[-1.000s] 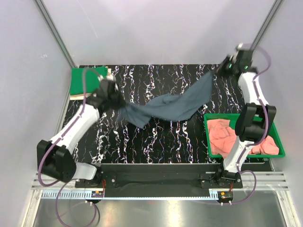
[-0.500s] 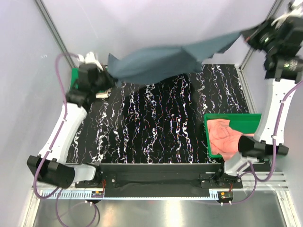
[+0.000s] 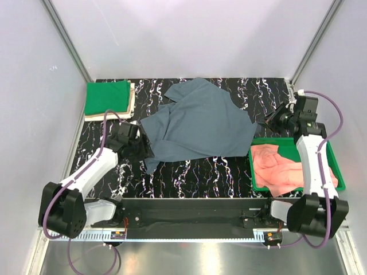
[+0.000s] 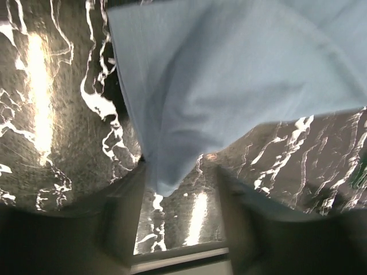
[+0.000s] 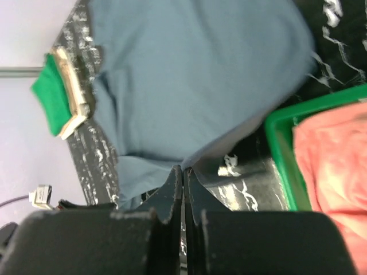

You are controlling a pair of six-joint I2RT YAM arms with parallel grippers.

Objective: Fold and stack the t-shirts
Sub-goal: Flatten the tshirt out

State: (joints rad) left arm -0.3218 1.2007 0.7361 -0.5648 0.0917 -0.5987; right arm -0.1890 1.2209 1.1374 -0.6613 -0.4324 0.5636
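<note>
The slate blue-grey t-shirt (image 3: 198,126) lies spread and rumpled across the middle of the table. My left gripper (image 3: 141,148) is at its near-left corner and stands open. In the left wrist view the shirt (image 4: 229,69) ends in a loose corner that lies between the parted fingers (image 4: 123,217) of that gripper (image 4: 180,195). My right gripper (image 3: 267,122) is at the shirt's right edge. Its jaws (image 5: 183,170) are shut on a pinch of the shirt (image 5: 189,74). A folded green t-shirt (image 3: 107,97) sits on a beige one (image 3: 132,96) at the far left.
A green plastic tray (image 3: 339,172) stands at the near right, beside the right arm, with crumpled salmon-pink t-shirts (image 3: 281,166) in it. The tray's rim (image 5: 278,143) lies close to the right gripper. White walls and metal posts close in the table on three sides.
Both arms swung the blue-grey shirt up in the air and brought it down rumpled on the table, its right edge still held up. The left gripper opened and let go of its corner; the right stayed shut.
</note>
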